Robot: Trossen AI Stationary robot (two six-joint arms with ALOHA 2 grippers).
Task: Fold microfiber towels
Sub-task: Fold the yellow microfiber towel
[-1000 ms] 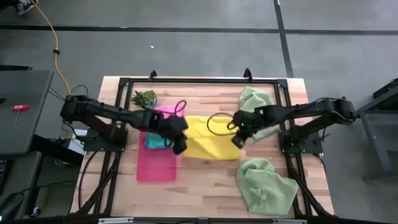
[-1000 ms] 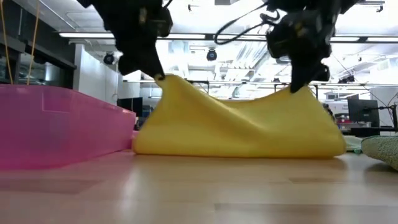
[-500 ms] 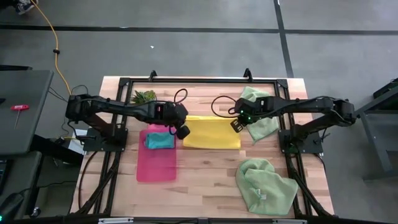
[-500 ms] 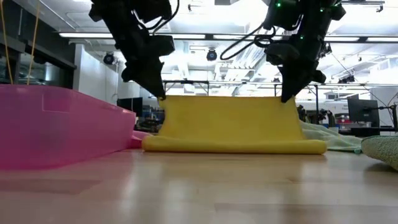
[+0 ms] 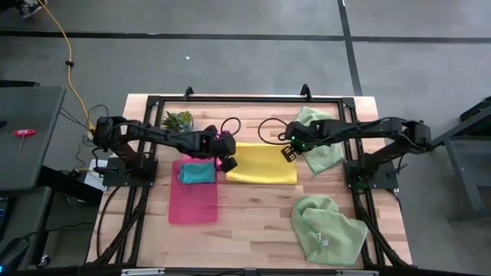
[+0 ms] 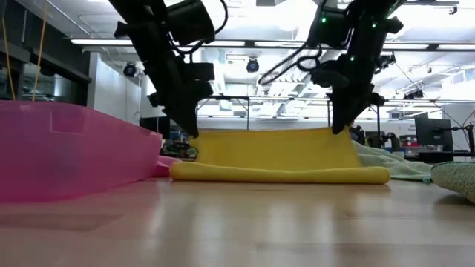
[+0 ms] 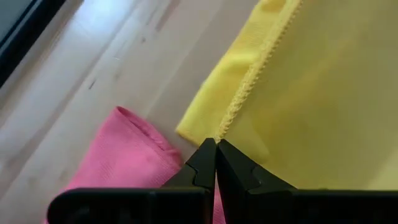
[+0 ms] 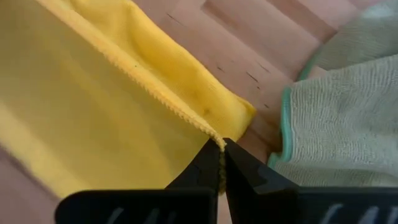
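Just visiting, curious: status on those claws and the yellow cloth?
Left claw, right claw: both shut on yellow towel corners. Towel half folded. Nothing blocking.

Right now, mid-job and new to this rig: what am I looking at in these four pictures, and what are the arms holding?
Two dark robot arms work at a wooden table. One picture looks straight down from above, one looks level along the tabletop, and two come from cameras on the arms' wrists. The left gripper and the right gripper are each shut on a corner of the yellow towel, holding its upper layer up over the doubled part on the wood. Also there: a pink tray with a teal towel in it, a hot pink towel beside the yellow one, two pale green towels, and a small plant.
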